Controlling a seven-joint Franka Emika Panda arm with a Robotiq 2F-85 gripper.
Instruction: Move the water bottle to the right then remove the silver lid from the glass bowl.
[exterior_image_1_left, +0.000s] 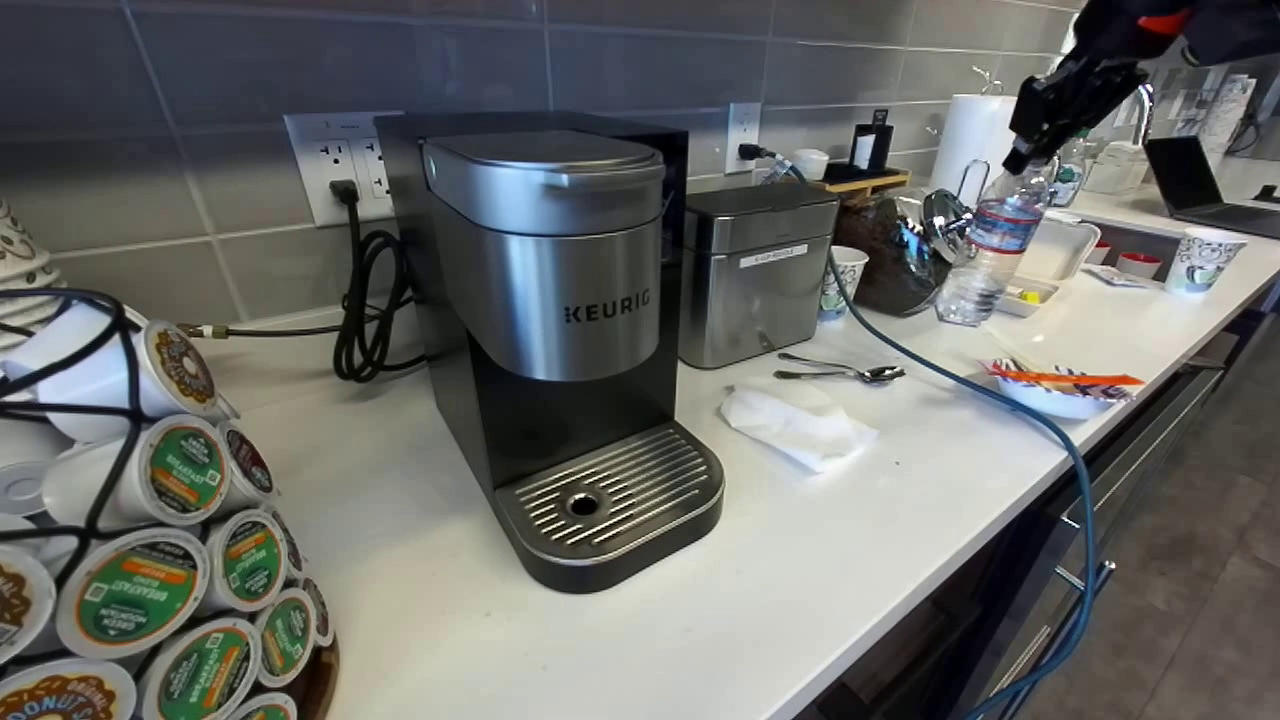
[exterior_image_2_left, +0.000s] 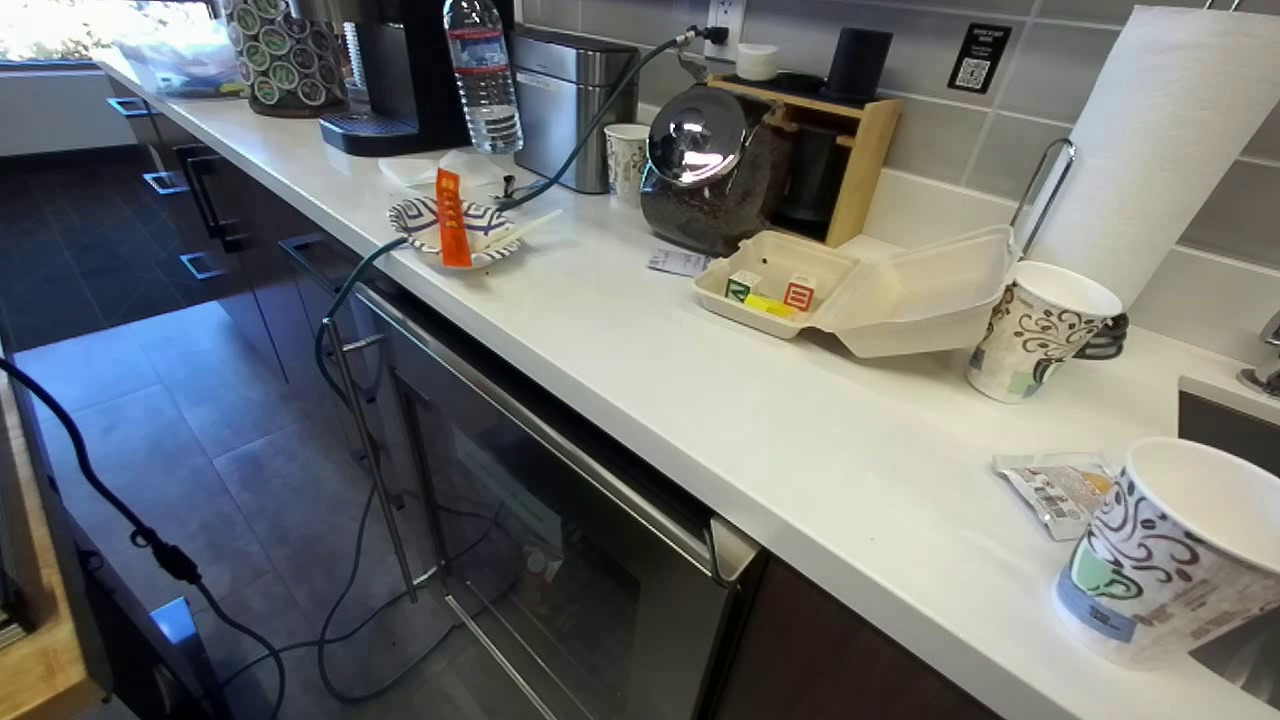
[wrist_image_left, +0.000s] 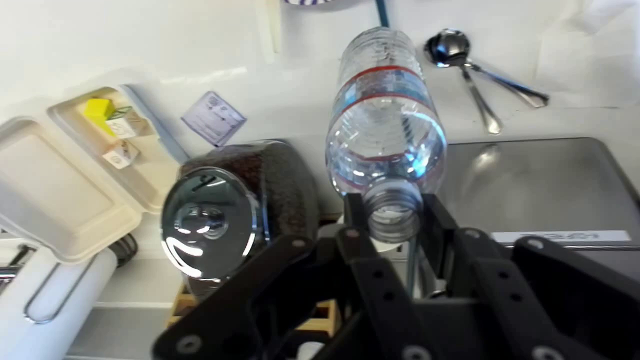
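Observation:
My gripper (wrist_image_left: 393, 212) is shut on the neck of the clear water bottle (wrist_image_left: 382, 117), with one finger on each side. In an exterior view the gripper (exterior_image_1_left: 1022, 160) holds the bottle (exterior_image_1_left: 990, 245) from above, slightly tilted. In an exterior view the bottle (exterior_image_2_left: 483, 80) hangs above the counter; the gripper is out of frame there. The shiny silver lid (wrist_image_left: 212, 222) sits on the tilted opening of the glass bowl (wrist_image_left: 290, 187), which holds dark grounds. Lid (exterior_image_2_left: 697, 135) and bowl (exterior_image_2_left: 690, 215) stand left of the bottle in the wrist view, apart from it.
A metal box (wrist_image_left: 540, 185) stands right of the bottle in the wrist view, with spoons (wrist_image_left: 450, 50) near it. An open takeout container (exterior_image_2_left: 850, 290), a patterned paper bowl (exterior_image_2_left: 420, 215), paper cups (exterior_image_2_left: 1040, 330) and a coffee machine (exterior_image_1_left: 560, 300) are on the counter. A blue cable (exterior_image_1_left: 1000, 400) crosses it.

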